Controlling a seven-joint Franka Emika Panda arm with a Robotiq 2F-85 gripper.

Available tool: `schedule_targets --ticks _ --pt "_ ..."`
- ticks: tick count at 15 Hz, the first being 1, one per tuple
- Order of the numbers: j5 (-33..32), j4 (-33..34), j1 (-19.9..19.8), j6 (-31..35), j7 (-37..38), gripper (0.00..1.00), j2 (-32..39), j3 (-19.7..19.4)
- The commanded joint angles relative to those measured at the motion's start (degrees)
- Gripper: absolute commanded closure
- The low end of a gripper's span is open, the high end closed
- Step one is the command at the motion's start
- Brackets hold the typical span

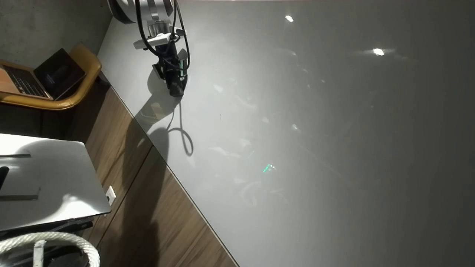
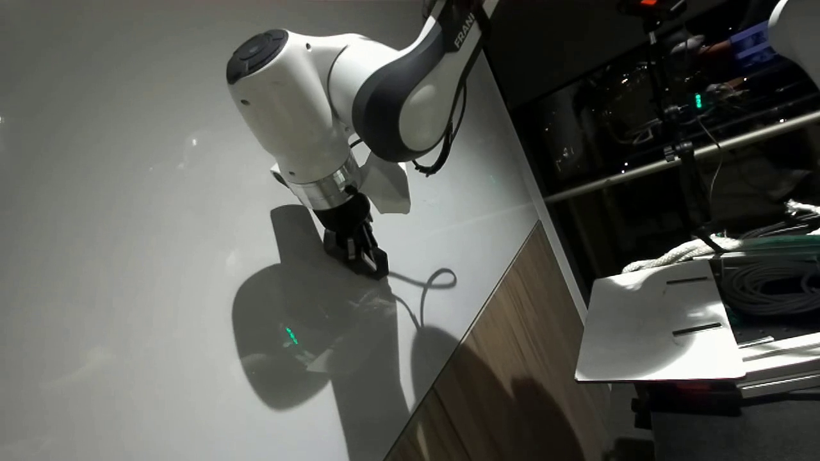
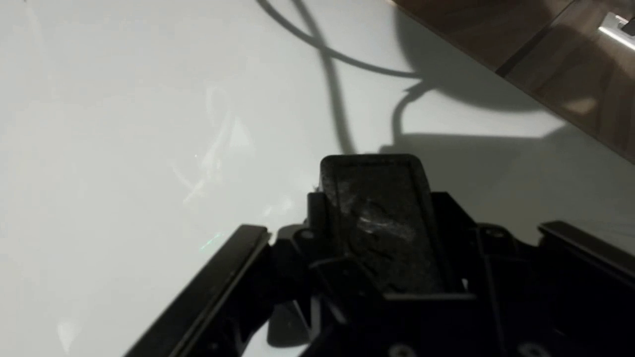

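My gripper (image 3: pixel 377 218): right up close, bottom of the wrist view, and I'm pinching the black block (image 3: pixel 382 193)!
Black block: snug in my grip, lower middle, over the white tabletop (image 3: pixel 114 148); touching it or not, I can't tell.
Laptop (image 1: pixel 57 74): there on a yellow chair (image 1: pixel 88 65), upper left of an exterior view.

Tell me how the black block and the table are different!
The block is black, but the table is pale gray. The block is small; the table is much bigger. The block is held in the gripper, while the table spreads out under it. Both catch a little light.
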Motion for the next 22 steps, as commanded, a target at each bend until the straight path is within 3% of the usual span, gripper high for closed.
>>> schedule_targets --ticks 1,5,9,22 --pt "-0.04 7.81 2.82 -2.14 -1.42 0.7 4.83 0.8" --pt "-0.5 10.96 4.51 -3.35 -2.36 0.7 6.87 0.08" --pt "-0.58 10.22 2.68 -4.03 -3.17 0.7 5.83 -1.59" --pt "2.61 0.54 -9.55 -4.57 -4.58 0.7 -5.66 -8.07"
